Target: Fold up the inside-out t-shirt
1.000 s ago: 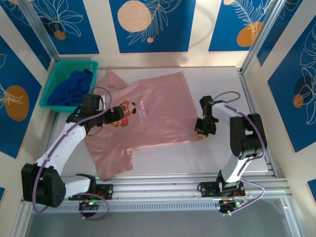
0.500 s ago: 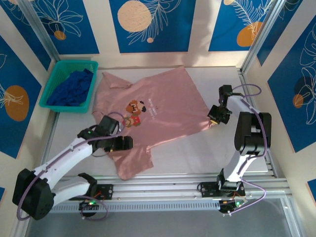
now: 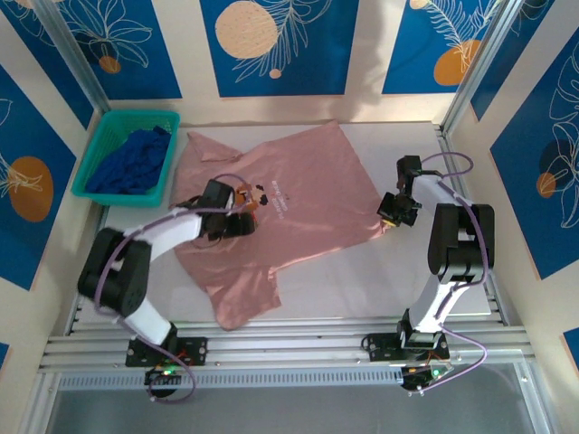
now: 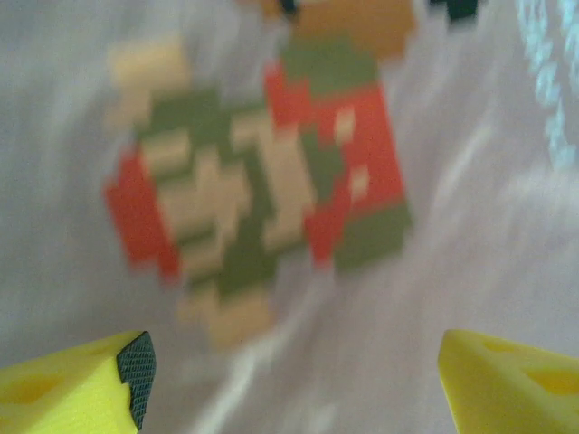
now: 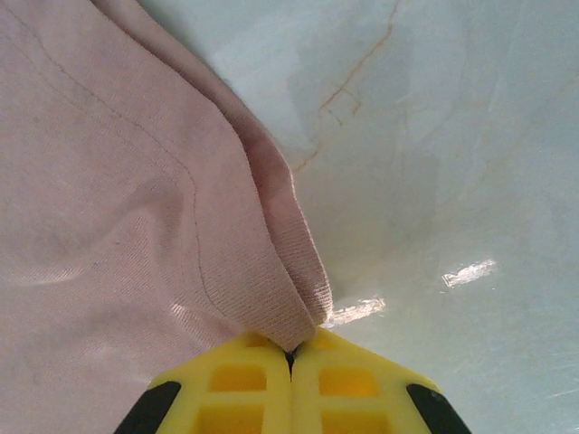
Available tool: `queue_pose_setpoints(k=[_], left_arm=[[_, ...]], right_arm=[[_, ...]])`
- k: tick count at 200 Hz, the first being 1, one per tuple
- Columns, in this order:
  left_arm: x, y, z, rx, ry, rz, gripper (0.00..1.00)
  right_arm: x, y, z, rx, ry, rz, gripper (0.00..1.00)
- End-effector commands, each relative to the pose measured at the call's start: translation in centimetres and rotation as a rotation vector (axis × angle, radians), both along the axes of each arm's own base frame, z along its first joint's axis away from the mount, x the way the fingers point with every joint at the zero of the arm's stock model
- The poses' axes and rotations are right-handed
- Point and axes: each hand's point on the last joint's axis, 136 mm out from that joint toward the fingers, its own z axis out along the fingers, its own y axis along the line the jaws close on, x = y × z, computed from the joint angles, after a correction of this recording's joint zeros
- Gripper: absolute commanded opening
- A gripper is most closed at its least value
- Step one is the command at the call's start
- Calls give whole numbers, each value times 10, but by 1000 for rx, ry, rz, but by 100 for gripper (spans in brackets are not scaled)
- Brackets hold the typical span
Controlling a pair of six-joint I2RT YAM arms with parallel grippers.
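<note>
pinching the edge of the inside-out t-shirt (image 5: pixel 127 181) in the closed right gripper (image 5: pixel 291 360), hovering over its print (image 4: pixel 262 181) with the left gripper (image 4: pixel 289 380) spread wide.

The enclosure has three cream walls (image 3: pixel 185 54) fitted with blue rectangular panels (image 3: pixel 280 45) printed with white leaf outlines and orange discs. Silver metal posts (image 3: pixel 65 47) stand at both rear corners. The pale grey glossy tabletop (image 3: pixel 362 289) carries faint orange veins and bright light reflections (image 5: pixel 466 271). Ribbed aluminium rails (image 3: pixel 298 348) run along its near edge.
</note>
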Motion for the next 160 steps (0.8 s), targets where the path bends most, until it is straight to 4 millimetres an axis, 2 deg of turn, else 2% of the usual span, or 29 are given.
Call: queue_pose_setpoints(k=[1, 16, 44, 96, 113, 127, 144, 160], left_arm=[[50, -17, -2, -12, -66, -56, 82], [70, -25, -18, 7, -38, -74, 82], [102, -44, -34, 2, -9, -115, 82], [158, -86, -41, -7, 8, -201, 82], [170, -93, -23, -12, -11, -217, 82], [169, -91, 6, -15, -57, -220, 83], [153, -82, 47, -25, -132, -217, 84], [122, -65, 75, -31, -182, -191, 85]], right_arm=[[-3, 1, 0, -12, 7, 24, 6], [-3, 1, 0, -17, 6, 25, 6], [-3, -1, 2, -23, 6, 26, 6], [3, -7, 10, -24, -16, 5, 6], [6, -3, 12, -12, -23, 10, 6], [6, -2, 13, -10, -27, 15, 6], [6, 1, 13, -1, -31, 21, 6], [4, 4, 11, 8, -25, 28, 6]])
